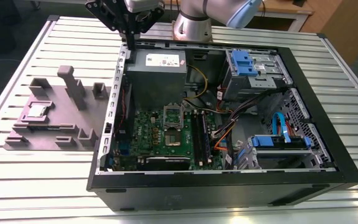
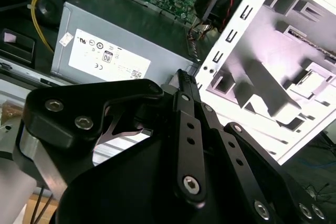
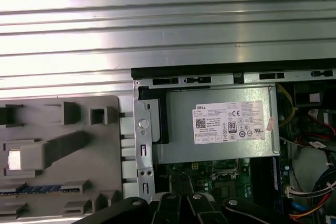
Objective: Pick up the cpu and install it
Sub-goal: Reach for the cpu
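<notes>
**First:** Green board (image 1: pixel 148 135) nearest us faces straight up. The case (image 1: pixel 229 186) lies on its side with the panel off, I'd guess so the socket (image 1: pixel 174 138) can be reached from above

**Second:** And the cpu (image 1: pixel 37 110)?

**First:** Not in it. It's out on the slatted desk (image 1: pixel 36 186), beside the case on the exterior view's left. It sits in a pocket of the grey holder (image 1: pixel 61 116), which I reckon keeps it level and in one known spot

**Second:** Which way does it point?

**First:** Flat, metal top up. It's square, so no long axis to speak of, and its edges run with the holder's

**Second:** The claw (image 1: pixel 131 45)?

**First:** Further back, over the case's far corner by the grey power supply (image 1: pixel 157 77), well apart from the cpu, tips pressed together on nothing
</notes>
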Robot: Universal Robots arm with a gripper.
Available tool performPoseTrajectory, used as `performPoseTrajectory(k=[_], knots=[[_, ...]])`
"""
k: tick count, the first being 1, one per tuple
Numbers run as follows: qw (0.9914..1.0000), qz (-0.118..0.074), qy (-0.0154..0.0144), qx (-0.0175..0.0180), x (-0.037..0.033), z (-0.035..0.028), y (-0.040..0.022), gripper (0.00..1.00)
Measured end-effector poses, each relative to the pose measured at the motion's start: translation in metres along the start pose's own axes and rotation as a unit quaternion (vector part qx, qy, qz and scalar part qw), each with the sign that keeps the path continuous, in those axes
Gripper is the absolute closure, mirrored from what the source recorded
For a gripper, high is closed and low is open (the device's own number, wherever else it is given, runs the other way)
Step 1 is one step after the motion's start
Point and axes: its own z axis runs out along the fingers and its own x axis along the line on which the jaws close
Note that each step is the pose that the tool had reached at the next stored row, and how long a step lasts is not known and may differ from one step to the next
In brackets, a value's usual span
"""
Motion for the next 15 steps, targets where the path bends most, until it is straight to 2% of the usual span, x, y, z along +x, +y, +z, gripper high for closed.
performPoseTrajectory(k=[15], knots=[[1.0, 0.0, 0.0, 0.0, 0.0158, 0.0002, -0.0012, 0.9]])
